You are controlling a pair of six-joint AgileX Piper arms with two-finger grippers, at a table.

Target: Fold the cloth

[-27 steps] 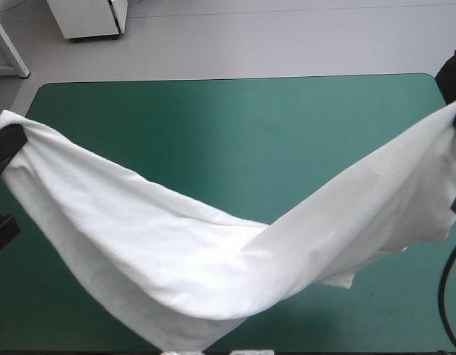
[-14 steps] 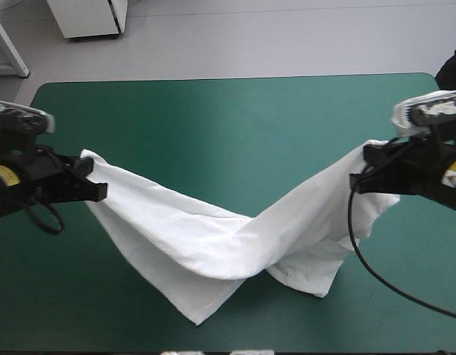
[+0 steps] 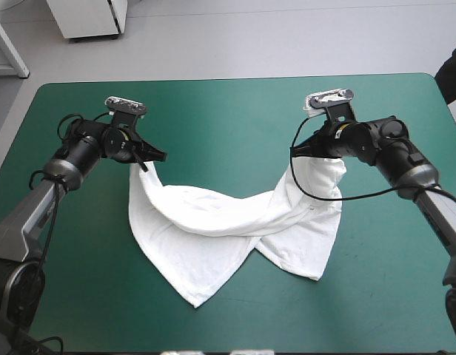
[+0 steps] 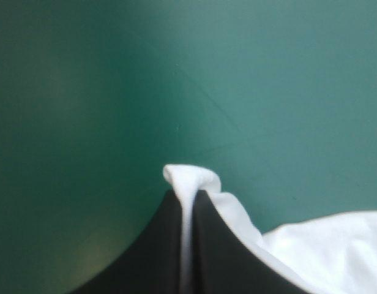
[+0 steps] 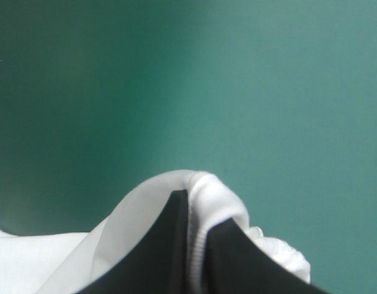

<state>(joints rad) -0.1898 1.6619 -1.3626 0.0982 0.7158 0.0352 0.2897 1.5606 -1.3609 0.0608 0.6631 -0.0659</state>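
While in both grippers (image 3: 161,156) (image 3: 296,152), T-shirt (image 3: 213,225) slack.

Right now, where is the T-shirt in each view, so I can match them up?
High view: the T-shirt drapes across the middle of the teal-green cover, its ends pinched by the left gripper and the right gripper.
Left wrist view: its tuft pokes out between the shut fingers, with more cloth beside them.
Right wrist view: a hemmed fold bulges over the fingertips.
Shared landmark: the teal-green cover, behind it in all three.

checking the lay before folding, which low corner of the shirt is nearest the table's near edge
The T-shirt's pointed corner on the left tool's side; the blunter one under the right tool ends farther back.
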